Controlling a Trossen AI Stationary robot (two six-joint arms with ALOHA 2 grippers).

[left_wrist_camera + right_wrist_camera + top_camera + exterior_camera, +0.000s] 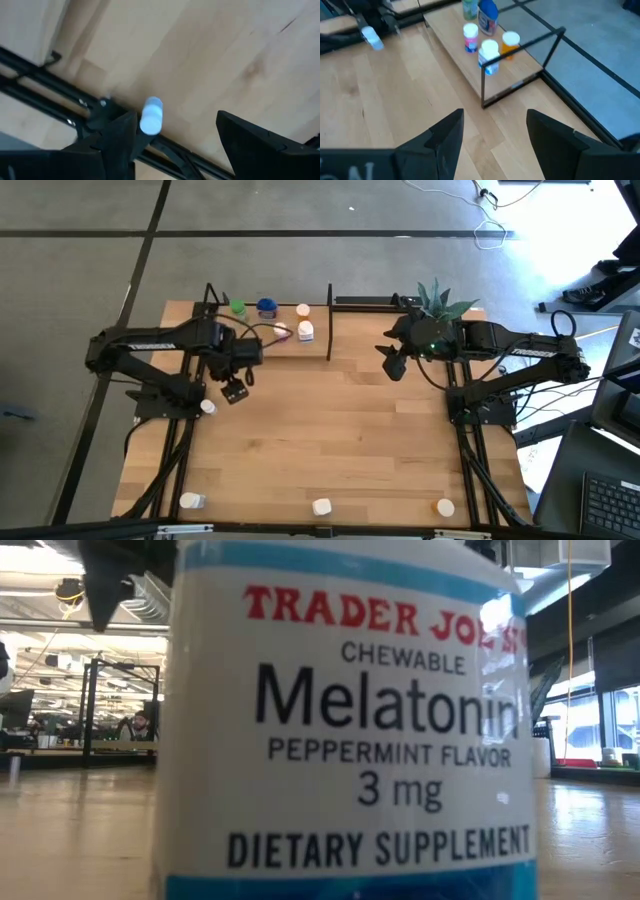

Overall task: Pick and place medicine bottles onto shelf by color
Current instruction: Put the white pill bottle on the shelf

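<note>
The wooden table carries the shelf at its far edge, ahead of the right gripper's fingers. On the shelf stand green, blue, orange, pink and white bottles. One white bottle lies on the table beside the left gripper's fingers; three more rest along the near edge.

Even, bright indoor light over the table, with hard white glare washing out the floor at the far right corner — a bottle fills the level view, its label slightly soft, a window's reflection on its shoulder
</note>
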